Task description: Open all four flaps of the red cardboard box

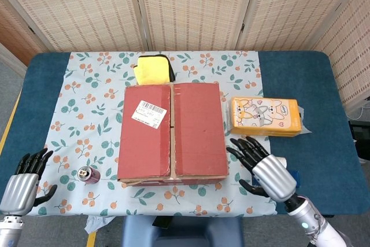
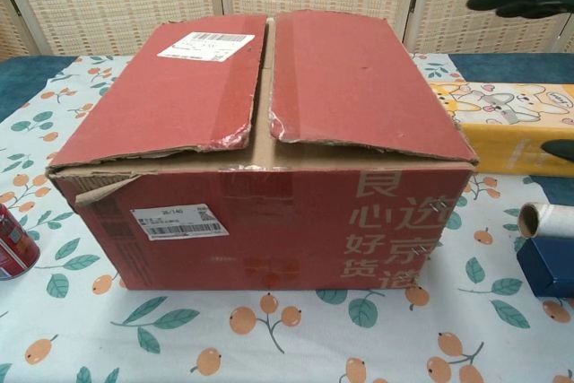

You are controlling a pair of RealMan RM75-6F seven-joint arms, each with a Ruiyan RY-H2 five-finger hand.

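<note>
Your red box [image 1: 171, 131] sits in the middle of the bench [image 1: 300, 79], both top flaps lying flat and meeting at a centre seam. Your right hand [image 1: 263, 166] hovers just right of the box, fingers spread, holding nothing. Your left hand [image 1: 23, 180] waits well to the left of the box, also released and empty. The risk is a sideways shove: if you hook the right flap's outer edge instead of the seam, the box may slide left toward the can [image 1: 88, 173]. The roll [image 2: 547, 220] and blue block [image 2: 547, 266] right of the box could get knocked by your wrist.
</note>
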